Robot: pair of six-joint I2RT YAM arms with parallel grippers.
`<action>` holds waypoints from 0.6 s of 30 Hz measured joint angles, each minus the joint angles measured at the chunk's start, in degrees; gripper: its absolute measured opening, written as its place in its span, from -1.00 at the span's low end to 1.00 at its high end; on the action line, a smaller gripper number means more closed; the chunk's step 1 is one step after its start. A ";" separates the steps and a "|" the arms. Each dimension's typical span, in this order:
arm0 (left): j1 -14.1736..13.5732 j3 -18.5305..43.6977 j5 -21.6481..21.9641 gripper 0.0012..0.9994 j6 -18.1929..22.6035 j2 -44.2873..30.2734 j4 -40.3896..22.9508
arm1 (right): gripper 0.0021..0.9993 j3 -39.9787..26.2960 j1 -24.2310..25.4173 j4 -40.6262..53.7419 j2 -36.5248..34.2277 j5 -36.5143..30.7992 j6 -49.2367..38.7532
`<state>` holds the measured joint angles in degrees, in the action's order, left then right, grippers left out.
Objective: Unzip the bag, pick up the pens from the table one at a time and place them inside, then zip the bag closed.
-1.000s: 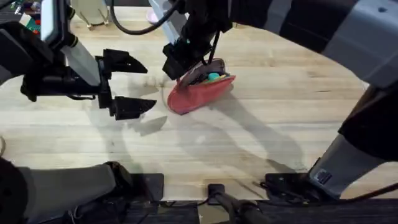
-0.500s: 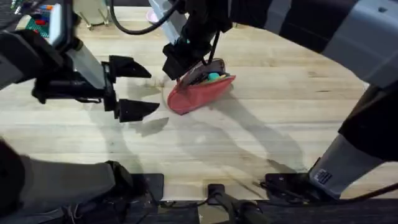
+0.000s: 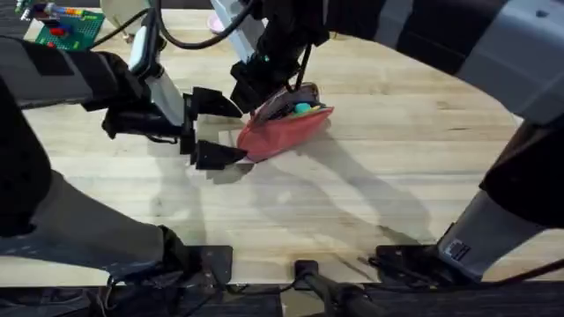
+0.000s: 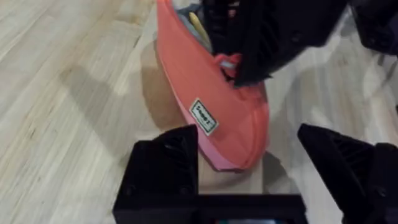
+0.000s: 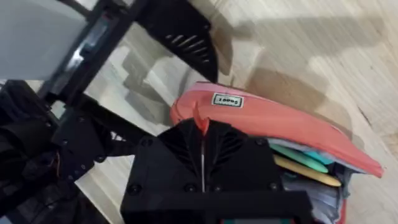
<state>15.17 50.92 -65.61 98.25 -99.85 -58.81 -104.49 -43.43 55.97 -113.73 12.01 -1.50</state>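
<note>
The coral-pink bag (image 3: 284, 130) lies on the table (image 3: 397, 185) with its zipper partly open. A green pen (image 5: 300, 156) and a yellow pen (image 5: 306, 172) lie inside it; the green one also shows from above (image 3: 302, 108). My right gripper (image 3: 254, 86) is over the bag's upper edge, shut on the red zipper pull (image 5: 199, 122). My left gripper (image 3: 218, 129) is open at the bag's near-left end. In the left wrist view the bag's (image 4: 211, 99) tip lies between that gripper's (image 4: 255, 171) fingers without touching them. The right gripper (image 4: 267, 37) shows there above the bag.
A green board with coloured pieces (image 3: 63, 25) sits at the far left corner, and a pink object (image 3: 214, 19) at the far edge. Bare wood stretches to the right of the bag and in front of it.
My left gripper has moved right across the table, from well left of the bag to around its left end. The right gripper and bag have stayed put.
</note>
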 joint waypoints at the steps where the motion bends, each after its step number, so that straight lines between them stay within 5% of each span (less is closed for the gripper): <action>1: -0.48 0.00 -0.14 0.99 -1.16 -0.18 1.17 | -0.94 0.00 0.01 0.01 0.02 0.00 0.00; 15: -6.64 0.00 0.26 0.99 -11.65 -0.33 10.78 | -0.94 0.00 0.01 0.00 0.01 0.00 0.00; 18: -6.79 0.00 0.79 0.70 -12.97 -0.36 10.86 | -0.94 0.00 -0.01 -0.01 0.00 0.00 0.00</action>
<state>8.38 50.92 -64.82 85.27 -100.20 -47.94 -104.49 -43.44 55.96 -113.73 12.01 -1.50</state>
